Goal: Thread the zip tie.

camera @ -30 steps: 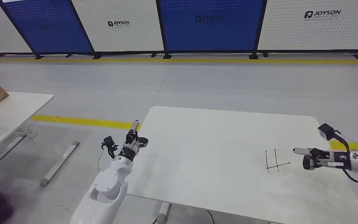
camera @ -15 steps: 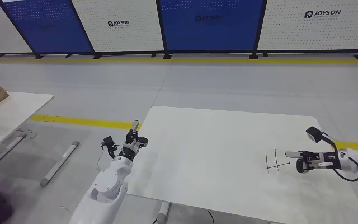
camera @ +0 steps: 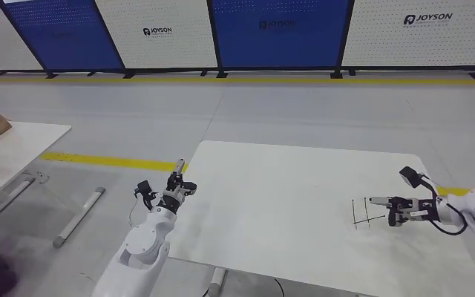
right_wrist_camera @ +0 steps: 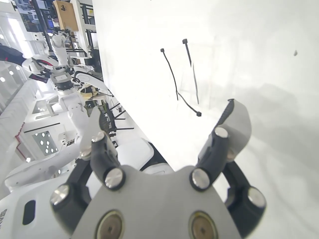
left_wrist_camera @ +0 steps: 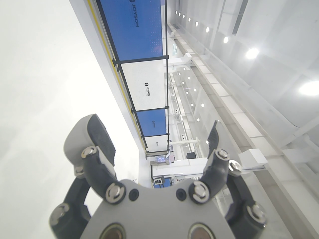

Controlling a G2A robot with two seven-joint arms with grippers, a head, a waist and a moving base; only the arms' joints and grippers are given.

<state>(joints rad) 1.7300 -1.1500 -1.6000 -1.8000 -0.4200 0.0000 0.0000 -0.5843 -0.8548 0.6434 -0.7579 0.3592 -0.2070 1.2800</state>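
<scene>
Right claw (right_wrist_camera: pixel 163 110) gaping wide, empty, poised just beside the zip ties (right_wrist_camera: pixel 198 113) toward the right side of the table (right_wrist_camera: pixel 139 26). That's three thin black strips, two roughly parallel and a third slanting across their ends; whether they actually touch is hard to tell. Left claw (left_wrist_camera: pixel 154 120) also spread open, holding nothing, at the table's left edge, well apart.

Observe the white rounded arm shells (camera: pixel 145 249). On the left gripper (left_wrist_camera: pixel 157 135) and right gripper (right_wrist_camera: pixel 162 115), you see grey plates, black linkages, silver screws and ribbed black pads (left_wrist_camera: pixel 104 135).
</scene>
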